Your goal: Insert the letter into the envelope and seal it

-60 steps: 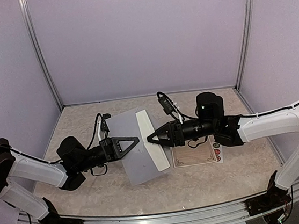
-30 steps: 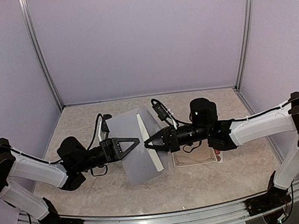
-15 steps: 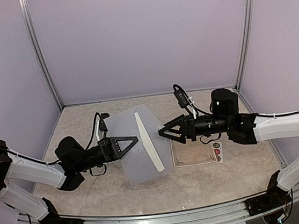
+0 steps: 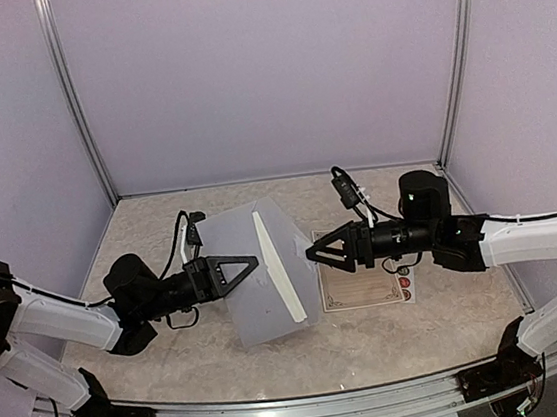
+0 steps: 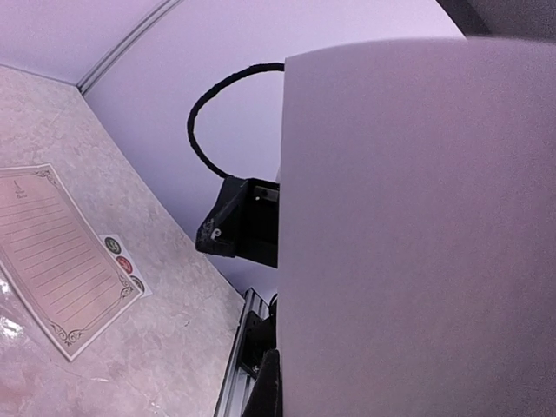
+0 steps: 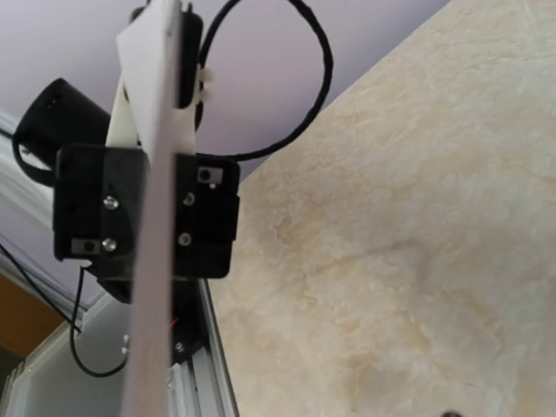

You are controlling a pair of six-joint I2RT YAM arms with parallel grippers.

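Between the arms, the left gripper (image 4: 253,263) pinches the envelope (image 4: 260,313), holding it tilted above the table (image 4: 174,353), while the right gripper (image 4: 312,254), jaws spread and empty, hovers just beside its right edge, near the letter (image 4: 363,286) lying flat.

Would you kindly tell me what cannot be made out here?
- Left wrist view: the flat grey-blue paper envelope fills the right half, hiding the left jaws.
- Right wrist view: that envelope is seen edge-on, so its flap is unseen.
- Top view: writing on the bordered cream sheet is too small to read.
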